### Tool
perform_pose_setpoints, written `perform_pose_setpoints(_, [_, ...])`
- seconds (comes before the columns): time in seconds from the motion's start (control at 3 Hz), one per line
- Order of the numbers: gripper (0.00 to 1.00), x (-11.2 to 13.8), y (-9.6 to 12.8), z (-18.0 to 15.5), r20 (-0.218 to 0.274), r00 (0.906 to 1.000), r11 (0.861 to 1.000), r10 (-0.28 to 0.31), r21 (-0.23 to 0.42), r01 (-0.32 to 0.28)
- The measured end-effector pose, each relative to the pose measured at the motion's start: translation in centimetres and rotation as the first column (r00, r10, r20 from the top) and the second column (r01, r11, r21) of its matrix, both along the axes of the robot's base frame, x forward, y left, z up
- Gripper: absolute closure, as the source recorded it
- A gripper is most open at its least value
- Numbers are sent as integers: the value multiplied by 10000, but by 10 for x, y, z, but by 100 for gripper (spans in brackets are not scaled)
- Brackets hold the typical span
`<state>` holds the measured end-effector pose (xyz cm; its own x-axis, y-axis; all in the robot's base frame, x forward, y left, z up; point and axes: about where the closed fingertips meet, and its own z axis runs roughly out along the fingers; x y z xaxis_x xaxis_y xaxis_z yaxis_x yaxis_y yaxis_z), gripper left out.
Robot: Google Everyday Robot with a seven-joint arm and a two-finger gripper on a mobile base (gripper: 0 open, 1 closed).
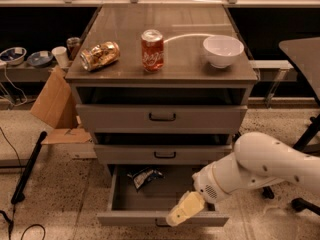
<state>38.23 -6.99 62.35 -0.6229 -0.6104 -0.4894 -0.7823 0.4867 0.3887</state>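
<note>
Grey, rigid bottom drawer (125, 217) would likely slide easily if taken at its front edge, where the gripper (184, 210) rests, its opening impossible to tell.

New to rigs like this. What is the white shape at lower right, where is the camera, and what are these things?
The white shape is a robot arm, extending in from the right. Its tan tip is the end effector, the grasping part; it hangs at the front edge of the open bottom drawer, nothing visibly held. The one camera looks down at the cabinet from in front. On top stand a red can and a white bowl; a brown can lies on its side. A crumpled bag lies in the drawer.
</note>
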Motion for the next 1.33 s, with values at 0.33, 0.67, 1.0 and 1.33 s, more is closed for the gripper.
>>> perform_pose_setpoints(0.33, [0, -4, 34, -66, -1324, 9878, 9924, -816, 804, 927])
perform_pose_setpoints(0.67, [0, -4, 34, -66, -1324, 9878, 9924, -816, 805, 928])
perform_pose_setpoints(1.0, [0, 8, 39, -79, -1553, 9820, 9778, -1072, 1626, 1324])
perform_pose_setpoints(1.33, [0, 50, 51, -97, -1861, 9631, 9198, -1946, 3065, 2451])
